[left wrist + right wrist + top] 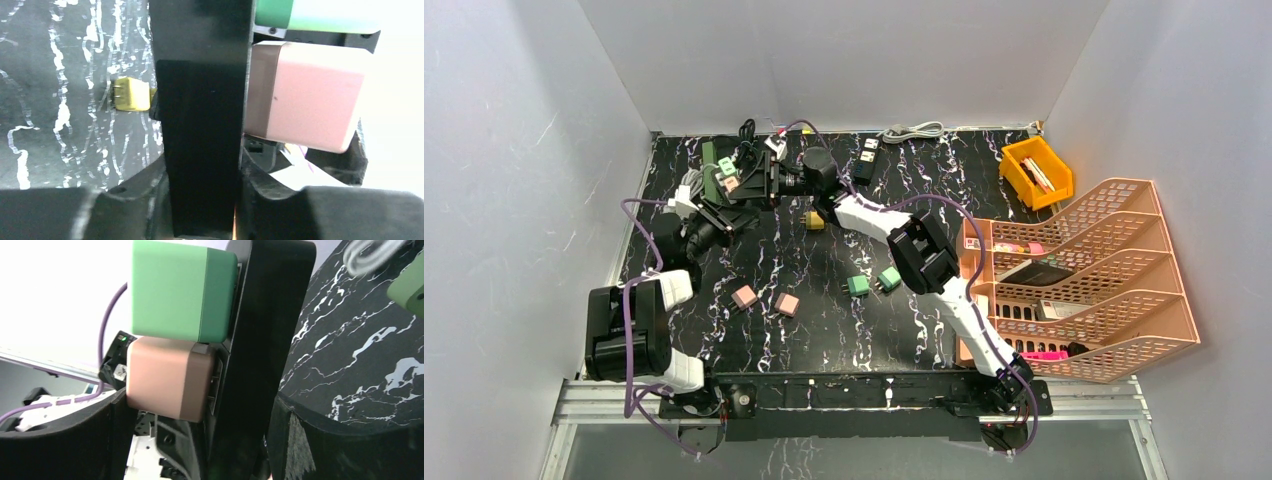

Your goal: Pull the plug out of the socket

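Note:
The socket is a black power strip [754, 188], lifted off the table at the back left. A green plug [180, 290] and a pink plug [165, 377] sit in its face, side by side. My left gripper [202, 200] is shut on the strip's lower end [202, 140], with the pink plug [305, 95] just beyond its fingers. My right gripper [200, 440] is shut across the strip [255, 340] and the pink plug. One finger [60, 440] is outside the plug, the other [340, 450] behind the strip. The fingers press on both.
Loose plugs lie on the black marbled table: a yellow one [814, 220], two pink ones [744, 296] and two green ones [858, 285]. A second black strip [865, 160] lies at the back, beside a yellow bin [1036, 172]. A pink file rack [1084, 280] stands on the right.

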`<state>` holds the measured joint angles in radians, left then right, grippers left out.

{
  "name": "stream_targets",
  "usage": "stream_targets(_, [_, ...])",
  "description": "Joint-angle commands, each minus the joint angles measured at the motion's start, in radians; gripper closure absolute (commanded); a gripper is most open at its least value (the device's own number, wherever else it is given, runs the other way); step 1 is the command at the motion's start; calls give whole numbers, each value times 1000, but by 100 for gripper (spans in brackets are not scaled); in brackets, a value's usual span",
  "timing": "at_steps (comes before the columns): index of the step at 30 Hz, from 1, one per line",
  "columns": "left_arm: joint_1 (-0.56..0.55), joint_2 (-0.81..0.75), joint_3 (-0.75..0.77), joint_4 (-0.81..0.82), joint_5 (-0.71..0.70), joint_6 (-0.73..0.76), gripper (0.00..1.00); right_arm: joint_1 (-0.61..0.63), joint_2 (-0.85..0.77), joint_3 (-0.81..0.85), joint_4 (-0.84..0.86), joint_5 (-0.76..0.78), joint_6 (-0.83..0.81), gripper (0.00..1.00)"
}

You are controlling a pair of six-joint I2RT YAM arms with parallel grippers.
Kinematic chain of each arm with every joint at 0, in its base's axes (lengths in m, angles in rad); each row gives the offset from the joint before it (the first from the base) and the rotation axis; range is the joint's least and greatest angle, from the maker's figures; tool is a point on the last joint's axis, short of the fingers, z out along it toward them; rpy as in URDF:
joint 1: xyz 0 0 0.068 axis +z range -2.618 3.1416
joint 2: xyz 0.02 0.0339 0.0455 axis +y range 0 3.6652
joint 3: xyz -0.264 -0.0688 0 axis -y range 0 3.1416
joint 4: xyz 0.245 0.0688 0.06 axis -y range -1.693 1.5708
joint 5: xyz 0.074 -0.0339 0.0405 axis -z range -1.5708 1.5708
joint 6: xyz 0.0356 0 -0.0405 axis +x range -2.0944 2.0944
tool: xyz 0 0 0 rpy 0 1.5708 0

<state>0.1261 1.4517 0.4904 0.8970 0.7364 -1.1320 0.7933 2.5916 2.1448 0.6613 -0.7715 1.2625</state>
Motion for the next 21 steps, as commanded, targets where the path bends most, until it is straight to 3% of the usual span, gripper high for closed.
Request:
stream_targets(1, [-9,11,5,91,14,27,100,15,-74,22,108,-12,8,100])
stream_targets(5, [-9,6,-14,95,14,30,100,14,-82,10,105,-22,3,100])
stream_targets(6, [-9,2,-18,97,12,32,100,14,-83,12,94,-30,-7,91])
stream_targets(8, [-9,-7,-26,97,11,37,100,13,-91,12,39,-40,-58,44])
stream_targets(10, [-10,-19,-30,95,11,40,100,11,-118,-8,-67,-23,-153,12])
stream_targets(11, [-10,-24,-29,89,8,45,100,9,-139,-28,-151,-1,-212,3])
stream_targets(16, [-9,-75,-7,-50,-21,146,100,7,-253,-59,-468,187,-541,1])
stream_targets(21, [-9,-152,25,-232,-84,260,100,7,-350,-129,-583,356,-735,2])
